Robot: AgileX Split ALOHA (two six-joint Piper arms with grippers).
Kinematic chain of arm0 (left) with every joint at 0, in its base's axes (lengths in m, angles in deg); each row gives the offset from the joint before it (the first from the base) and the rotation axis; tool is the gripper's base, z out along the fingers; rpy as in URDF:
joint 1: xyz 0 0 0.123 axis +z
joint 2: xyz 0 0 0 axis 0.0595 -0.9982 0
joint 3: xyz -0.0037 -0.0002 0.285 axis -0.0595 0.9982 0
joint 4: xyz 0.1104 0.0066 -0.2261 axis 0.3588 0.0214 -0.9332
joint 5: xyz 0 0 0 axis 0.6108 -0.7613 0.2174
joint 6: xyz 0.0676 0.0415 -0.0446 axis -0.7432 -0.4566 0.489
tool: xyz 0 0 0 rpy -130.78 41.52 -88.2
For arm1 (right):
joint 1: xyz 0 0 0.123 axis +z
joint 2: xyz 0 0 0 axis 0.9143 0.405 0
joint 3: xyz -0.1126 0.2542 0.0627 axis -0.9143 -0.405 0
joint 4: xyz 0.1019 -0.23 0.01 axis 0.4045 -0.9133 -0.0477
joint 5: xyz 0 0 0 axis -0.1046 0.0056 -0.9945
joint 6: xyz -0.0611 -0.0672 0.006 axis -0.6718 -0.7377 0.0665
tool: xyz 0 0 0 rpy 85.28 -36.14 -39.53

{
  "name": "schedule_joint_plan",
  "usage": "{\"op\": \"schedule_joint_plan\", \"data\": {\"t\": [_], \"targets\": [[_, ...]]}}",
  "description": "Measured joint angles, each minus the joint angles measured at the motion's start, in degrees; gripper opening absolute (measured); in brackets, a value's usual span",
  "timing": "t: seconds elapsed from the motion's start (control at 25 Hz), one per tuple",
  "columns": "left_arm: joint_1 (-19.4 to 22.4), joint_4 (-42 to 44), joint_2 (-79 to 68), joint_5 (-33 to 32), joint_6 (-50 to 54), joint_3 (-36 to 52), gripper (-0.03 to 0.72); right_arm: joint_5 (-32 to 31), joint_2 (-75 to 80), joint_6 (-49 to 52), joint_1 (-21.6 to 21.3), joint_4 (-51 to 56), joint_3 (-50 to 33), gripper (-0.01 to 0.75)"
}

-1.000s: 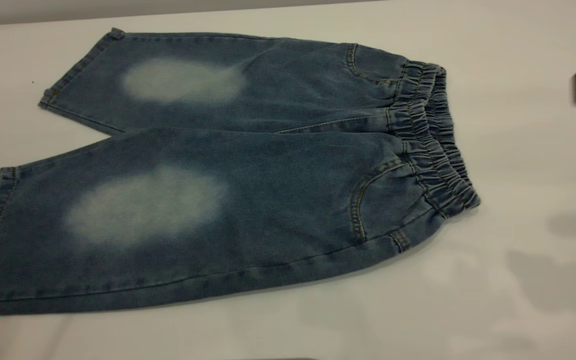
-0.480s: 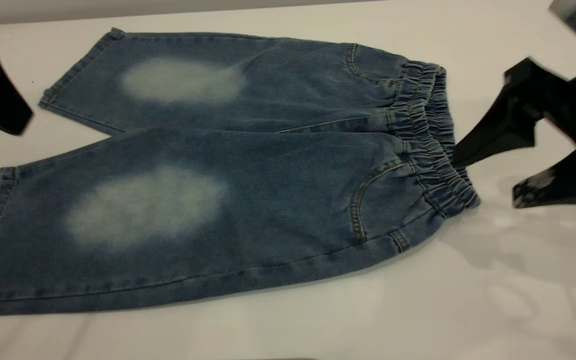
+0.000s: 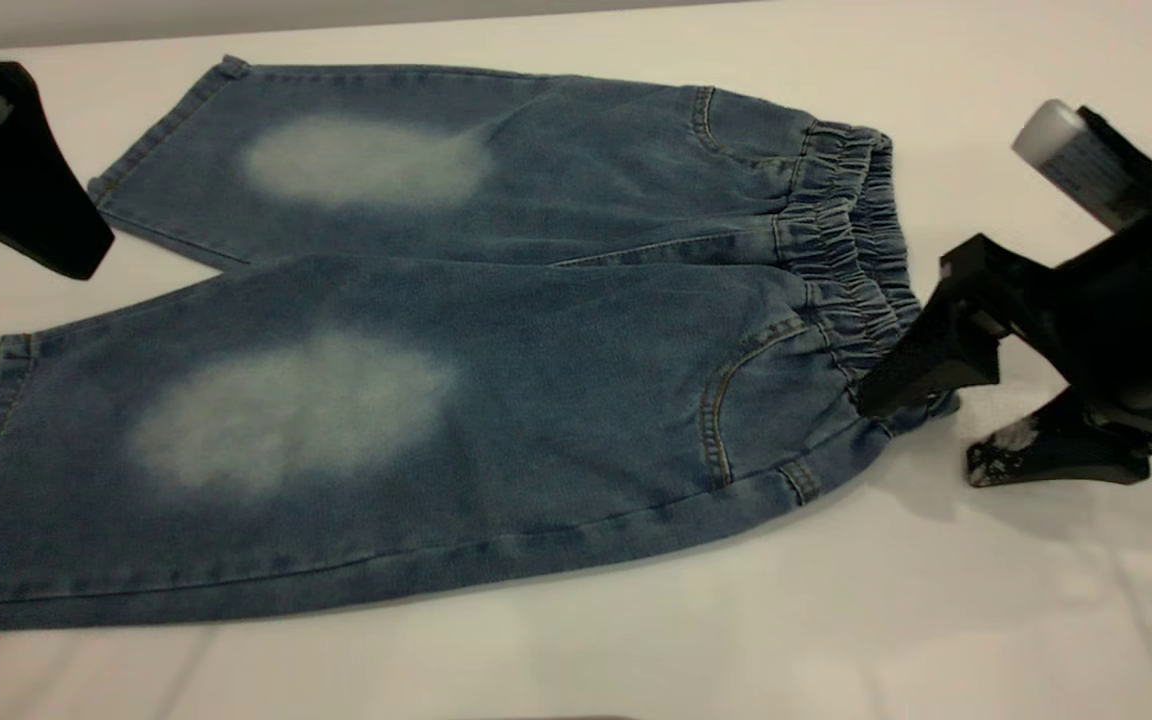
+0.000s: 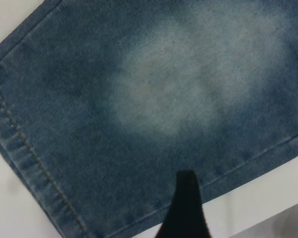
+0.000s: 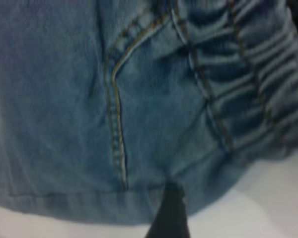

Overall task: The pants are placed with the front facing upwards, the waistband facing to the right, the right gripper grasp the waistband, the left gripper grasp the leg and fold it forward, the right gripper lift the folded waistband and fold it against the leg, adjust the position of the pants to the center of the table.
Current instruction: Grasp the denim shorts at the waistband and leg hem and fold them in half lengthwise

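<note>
The pants point(image 3: 496, 350) lie flat and front up on the white table point(image 3: 986, 620), legs to the left. Their gathered waistband point(image 3: 851, 260) is at the right. My right gripper point(image 3: 926, 435) is open at the waistband's near corner. One finger point(image 3: 911, 365) reaches over the band and the other point(image 3: 1036, 465) is low over the table beside it. In the right wrist view a finger point(image 5: 170, 213) points at the pants' near edge below the curved pocket point(image 5: 114, 114). My left gripper point(image 3: 26, 262) is open high above the near leg's hem point(image 3: 151, 130) end. In the left wrist view its finger point(image 4: 186, 208) overlaps that leg's edge.
The table's far edge point(image 3: 336, 22) runs along the top of the exterior view. Bare white surface stretches in front of the pants and to the right of the waistband. A pale grey labelled cylinder point(image 3: 1076, 160) sits on the right gripper's body.
Both grippers have come in. The right one moved left and down onto the waistband's near corner. The left one moved right to above the near leg's hem end. The pants have not shifted.
</note>
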Motion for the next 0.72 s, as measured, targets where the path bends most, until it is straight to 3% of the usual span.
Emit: {"op": "schedule_joint_plan", "data": {"t": [0.72], "targets": [[0.00,0.00,0.00,0.36,-0.05,0.00,0.545,-1.52,1.64,-3.11,0.00,-0.34,4.74,0.564]]}}
